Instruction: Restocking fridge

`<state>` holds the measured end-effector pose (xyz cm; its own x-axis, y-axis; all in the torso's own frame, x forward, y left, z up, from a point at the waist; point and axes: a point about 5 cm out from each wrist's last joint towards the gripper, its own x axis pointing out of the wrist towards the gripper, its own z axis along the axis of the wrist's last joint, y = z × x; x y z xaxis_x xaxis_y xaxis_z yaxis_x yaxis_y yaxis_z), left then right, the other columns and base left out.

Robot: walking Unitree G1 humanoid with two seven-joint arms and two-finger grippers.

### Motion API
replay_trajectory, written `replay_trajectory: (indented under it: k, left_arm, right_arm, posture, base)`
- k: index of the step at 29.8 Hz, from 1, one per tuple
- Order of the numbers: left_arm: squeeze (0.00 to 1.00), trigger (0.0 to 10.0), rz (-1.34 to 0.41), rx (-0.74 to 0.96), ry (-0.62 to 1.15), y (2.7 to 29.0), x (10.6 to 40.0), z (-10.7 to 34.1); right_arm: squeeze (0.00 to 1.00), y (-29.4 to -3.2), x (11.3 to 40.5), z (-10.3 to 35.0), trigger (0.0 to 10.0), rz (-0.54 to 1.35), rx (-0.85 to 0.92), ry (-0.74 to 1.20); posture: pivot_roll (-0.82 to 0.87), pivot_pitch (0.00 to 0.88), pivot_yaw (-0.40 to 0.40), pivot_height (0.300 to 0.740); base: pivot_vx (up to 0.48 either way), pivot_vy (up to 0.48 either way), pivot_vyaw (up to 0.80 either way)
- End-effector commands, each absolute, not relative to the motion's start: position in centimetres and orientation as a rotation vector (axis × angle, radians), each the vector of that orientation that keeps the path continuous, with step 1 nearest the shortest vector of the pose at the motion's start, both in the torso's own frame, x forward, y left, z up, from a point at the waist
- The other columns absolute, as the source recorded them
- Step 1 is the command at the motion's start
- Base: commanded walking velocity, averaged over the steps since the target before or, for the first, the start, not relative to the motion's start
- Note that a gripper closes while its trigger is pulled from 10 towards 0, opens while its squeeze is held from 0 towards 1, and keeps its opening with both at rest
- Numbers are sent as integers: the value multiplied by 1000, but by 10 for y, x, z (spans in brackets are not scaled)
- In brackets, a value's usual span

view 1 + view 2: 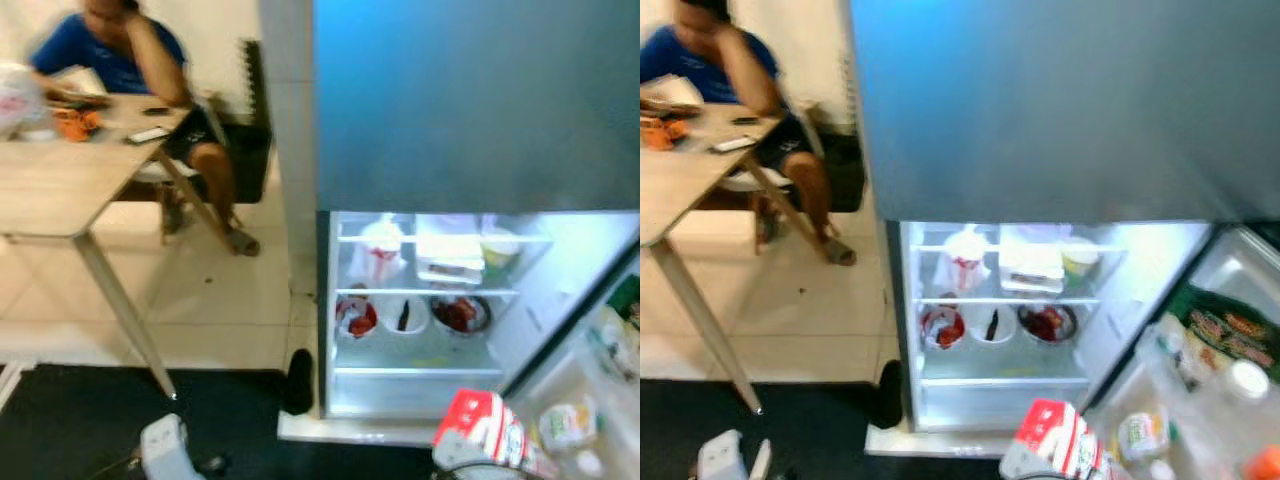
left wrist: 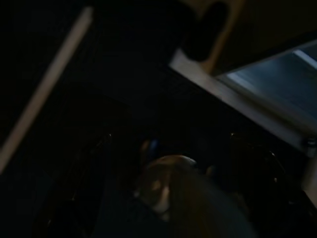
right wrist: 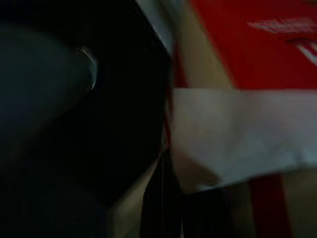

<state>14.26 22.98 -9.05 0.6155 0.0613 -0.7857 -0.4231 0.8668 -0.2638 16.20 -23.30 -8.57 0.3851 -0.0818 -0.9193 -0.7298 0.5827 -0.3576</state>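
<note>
Right wrist view: right end effector (image 3: 163,163) clamps red-white carton (image 1: 487,432); fridge (image 1: 420,310) holds bowls (image 1: 408,315).

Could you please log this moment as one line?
right gripper: holding red-and-white carton | fridge: open, lit | left arm: idle

The head views are softly blurred throughout; brightest light is cast from inside the open fridge (image 1: 420,300), washing out its shelves. The wrist views are very dark, with a smeared red-and-white carton (image 3: 237,109)
</note>
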Motion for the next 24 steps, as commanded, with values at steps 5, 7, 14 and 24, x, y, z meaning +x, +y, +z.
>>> replay_trajectory:
  k: [5,7,14,24]
  left_arm:
    - [0,10000,239,-437,865,228,146,-89]
    - [0,10000,225,-442,858,227,149,-88]
    - [0,10000,132,-436,838,219,158,-85]
    - [0,10000,70,-422,816,212,172,-80]
  right_arm:
    - [0,-227,164,-86,10000,506,-877,1092]
    - [0,-224,167,-85,10000,525,-889,1072]
    - [0,-211,175,-84,10000,590,-923,1013]
    - [0,-199,187,-80,10000,656,-987,945]
  posture:
    - [-87,0,26,740]
    - [-87,0,26,740]
    - [-87,0,26,740]
    - [-84,0,32,740]
  base:
    - [0,0,0]
    - [0,0,0]
    - [0,-309,0]
    - [0,-136,0]
